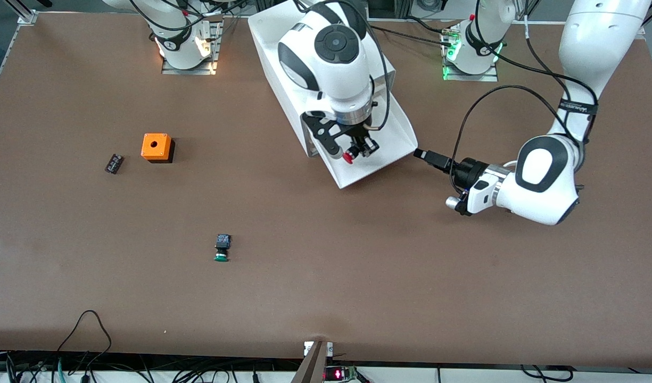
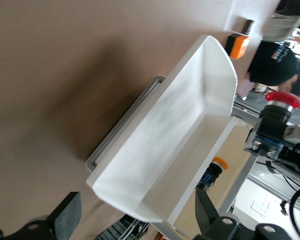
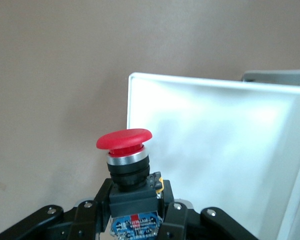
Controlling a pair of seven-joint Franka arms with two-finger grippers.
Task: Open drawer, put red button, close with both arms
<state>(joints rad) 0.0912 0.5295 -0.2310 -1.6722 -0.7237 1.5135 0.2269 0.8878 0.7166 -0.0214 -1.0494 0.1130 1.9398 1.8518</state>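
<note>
The drawer (image 1: 381, 146) is pulled out of the white cabinet (image 1: 275, 48) toward the front camera, and its tray is empty. My right gripper (image 1: 357, 149) hangs over the drawer's front part, shut on the black body of the red button (image 1: 349, 156). In the right wrist view the red cap (image 3: 125, 140) points away from the gripper (image 3: 135, 210), beside the drawer's rim (image 3: 190, 80). My left gripper (image 1: 424, 156) is open at the drawer's front corner toward the left arm's end. In the left wrist view its fingers (image 2: 67, 215) stand on either side of the drawer's end (image 2: 140, 200).
A green-capped button (image 1: 222, 248) lies on the table nearer the front camera. An orange box (image 1: 156, 147) and a small black part (image 1: 114, 163) lie toward the right arm's end. The brown table (image 1: 464, 292) is bare around the left arm.
</note>
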